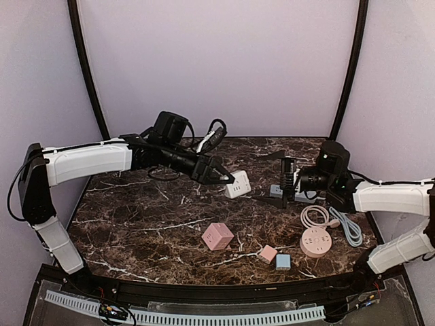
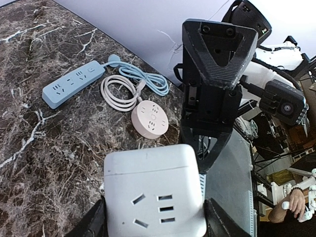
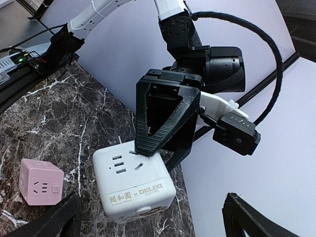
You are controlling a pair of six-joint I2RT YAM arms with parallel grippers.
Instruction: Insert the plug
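A white cube socket (image 1: 237, 184) is held up over mid table, and it is not touching the marble. My left gripper (image 2: 155, 224) is shut on it, one finger (image 2: 94, 222) against each side. In the right wrist view the cube (image 3: 133, 185) shows its socket face under a left finger (image 3: 163, 123). My right gripper (image 1: 282, 185) faces the cube from the right, open and holding nothing. What looks like a plug (image 1: 334, 223) lies at the end of a coiled white cord (image 1: 315, 216) on the right.
A blue power strip (image 1: 284, 193) lies under my right gripper, its blue cable (image 1: 351, 229) coiled beside it. Near the front are a pink round socket (image 1: 316, 242), a pink cube (image 1: 217, 236), a small pink cube (image 1: 268, 254) and a small blue cube (image 1: 283, 261).
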